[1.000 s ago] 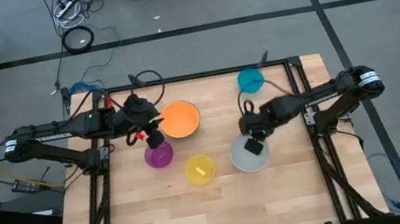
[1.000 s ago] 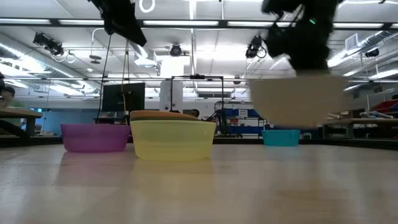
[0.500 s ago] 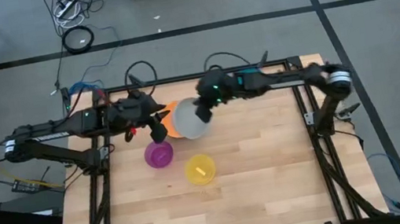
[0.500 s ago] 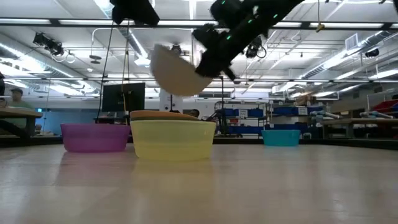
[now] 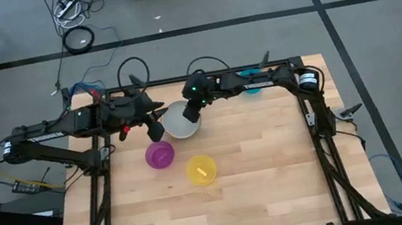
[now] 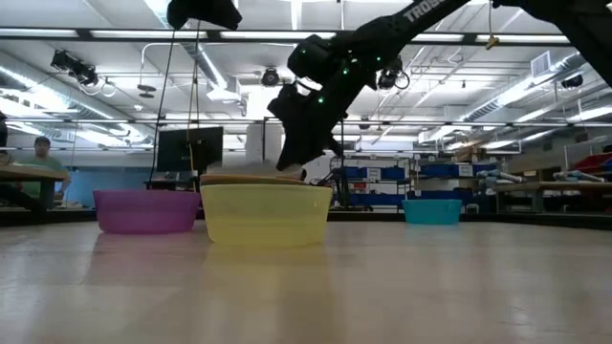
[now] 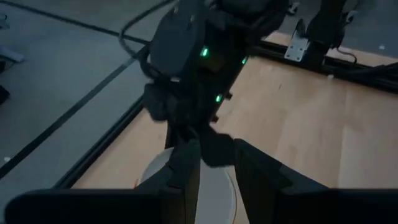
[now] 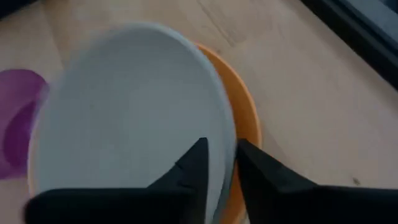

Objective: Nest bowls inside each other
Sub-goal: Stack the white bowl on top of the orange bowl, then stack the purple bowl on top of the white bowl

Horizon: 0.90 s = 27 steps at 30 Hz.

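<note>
The white bowl (image 5: pixel 179 122) sits inside the orange bowl (image 8: pixel 246 124) at the table's far middle; only an orange crescent shows around it. My right gripper (image 8: pixel 221 152) reaches down over the white bowl's right side, open, one finger inside its rim and one outside. My left gripper (image 7: pixel 217 186) hangs open and empty just left of these bowls, above the table. The purple bowl (image 5: pixel 160 155) and the yellow bowl (image 5: pixel 201 170) stand on the table nearer the front. The blue bowl (image 6: pixel 432 210) stands at the far right, partly under my right arm in the high view. My right gripper straddles the white bowl's rim (image 8: pixel 222 134) on its right side, coming slanting down from the table's right. Whether either finger touches the rim I cannot tell. The bowl is still tipped in the orange bowl.
Black frame rails (image 5: pixel 310 124) run along the table's left, right and far edges. Bare wood spreads over the right and near parts of the table (image 5: pixel 275 181). Cables loop behind both arms at the far edge.
My right gripper has swung from the table's right half toward the far left, carrying the white bowl lifted and tipped, then lowered it into the orange bowl, where it is still tipped. My left gripper has risen a little.
</note>
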Motion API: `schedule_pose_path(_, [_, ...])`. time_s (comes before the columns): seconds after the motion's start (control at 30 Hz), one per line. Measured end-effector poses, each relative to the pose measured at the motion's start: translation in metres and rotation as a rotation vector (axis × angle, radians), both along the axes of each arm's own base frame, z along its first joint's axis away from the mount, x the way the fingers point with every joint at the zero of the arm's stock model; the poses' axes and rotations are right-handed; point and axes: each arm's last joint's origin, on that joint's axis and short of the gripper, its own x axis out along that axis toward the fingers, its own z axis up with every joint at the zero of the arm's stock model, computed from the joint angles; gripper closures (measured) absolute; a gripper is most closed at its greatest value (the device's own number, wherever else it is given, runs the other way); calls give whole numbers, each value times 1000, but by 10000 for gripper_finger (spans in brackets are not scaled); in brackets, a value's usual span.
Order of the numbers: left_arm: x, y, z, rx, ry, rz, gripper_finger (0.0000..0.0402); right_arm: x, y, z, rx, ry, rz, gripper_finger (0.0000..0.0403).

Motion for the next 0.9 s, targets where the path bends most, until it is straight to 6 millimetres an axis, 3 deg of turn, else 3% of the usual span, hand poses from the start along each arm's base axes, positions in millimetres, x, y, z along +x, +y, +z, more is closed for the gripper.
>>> schedule_pose_path(0.17, [-6, 0, -3, -17, 46, 4, 296, -12, 2, 28, -38, 17, -33, 270])
schedule_pose_path(0.3, [-17, -2, -13, -76, 171, 10, 296, -32, 12, 55, -96, 72, -63, 249])
schedule_pose_path(0.53, [-43, -16, -63, -264, 581, 3, 296, -89, 64, 113, -347, 261, -114, 249])
schedule_pose_path(0.7, [-44, -23, -100, -329, 614, 66, 296, -139, 105, 141, -362, 251, -154, 249])
schedule_pose_path(0.9, [-37, -27, -137, -418, 545, 127, 296, -191, 137, 141, -286, 235, -238, 248])
